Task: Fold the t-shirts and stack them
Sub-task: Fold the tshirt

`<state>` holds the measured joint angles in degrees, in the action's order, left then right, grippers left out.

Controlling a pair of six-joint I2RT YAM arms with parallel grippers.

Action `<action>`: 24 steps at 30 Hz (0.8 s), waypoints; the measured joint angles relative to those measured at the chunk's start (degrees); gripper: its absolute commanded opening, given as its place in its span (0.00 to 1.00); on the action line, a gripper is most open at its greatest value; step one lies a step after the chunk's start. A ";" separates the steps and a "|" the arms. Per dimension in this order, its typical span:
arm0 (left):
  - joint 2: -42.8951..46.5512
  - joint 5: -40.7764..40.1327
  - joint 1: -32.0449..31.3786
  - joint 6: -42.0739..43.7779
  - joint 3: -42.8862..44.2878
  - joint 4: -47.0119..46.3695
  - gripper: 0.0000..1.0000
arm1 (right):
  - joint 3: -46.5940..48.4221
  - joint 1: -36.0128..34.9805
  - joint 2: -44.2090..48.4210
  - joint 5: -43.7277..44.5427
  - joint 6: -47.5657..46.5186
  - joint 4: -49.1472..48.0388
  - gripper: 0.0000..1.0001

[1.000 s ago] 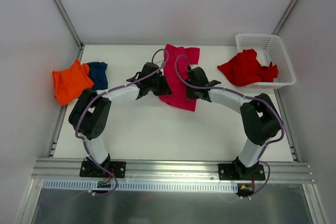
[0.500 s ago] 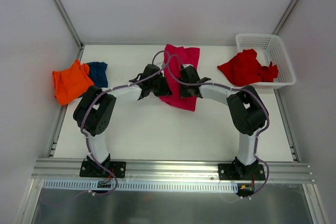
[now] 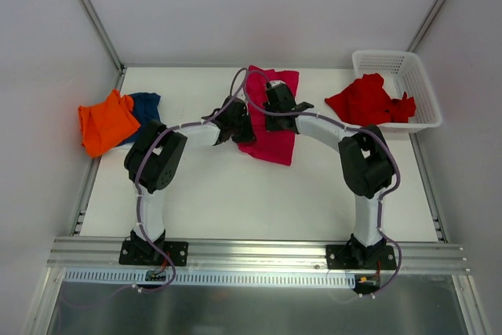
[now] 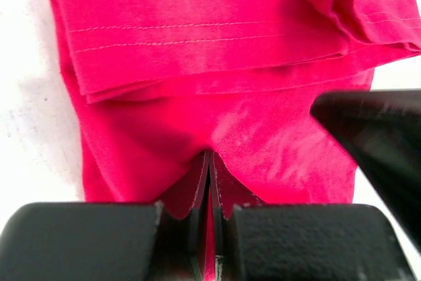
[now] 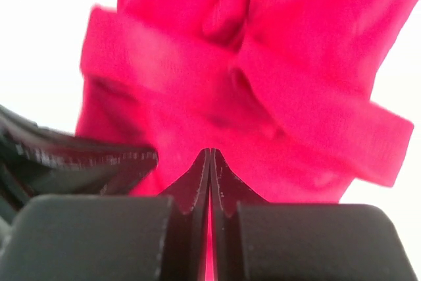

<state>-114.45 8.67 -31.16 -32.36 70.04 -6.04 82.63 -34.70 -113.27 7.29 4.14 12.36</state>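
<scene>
A magenta-pink t-shirt (image 3: 273,137) lies partly folded at the table's middle back, with a folded band across it in both wrist views (image 4: 197,37) (image 5: 276,97). My left gripper (image 3: 240,125) (image 4: 209,157) is shut, its tips resting on the shirt's left part. My right gripper (image 3: 279,104) (image 5: 210,153) is also shut, tips down on the shirt's upper middle. No cloth shows pinched between either pair of tips. An orange t-shirt (image 3: 105,121) and a navy blue t-shirt (image 3: 147,109) lie together at the far left. A bright red t-shirt (image 3: 367,100) hangs half out of the basket.
The white mesh basket (image 3: 408,68) stands at the back right corner. Side walls and metal rails close the table in on the left and right. The two grippers sit close together; the right arm's black body (image 4: 378,139) shows in the left wrist view.
The right gripper has slid left and toward the back across the pink shirt. The left gripper has moved down. Both stayed shut.
</scene>
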 measured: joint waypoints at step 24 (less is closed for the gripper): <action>2.19 -1.95 0.09 0.15 -4.13 -1.81 0.00 | 19.96 3.58 -15.96 -2.01 0.04 6.69 0.00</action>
<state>-112.27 6.72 -31.07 -32.21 65.91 -7.86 102.59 -31.11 -129.23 5.28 4.19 19.05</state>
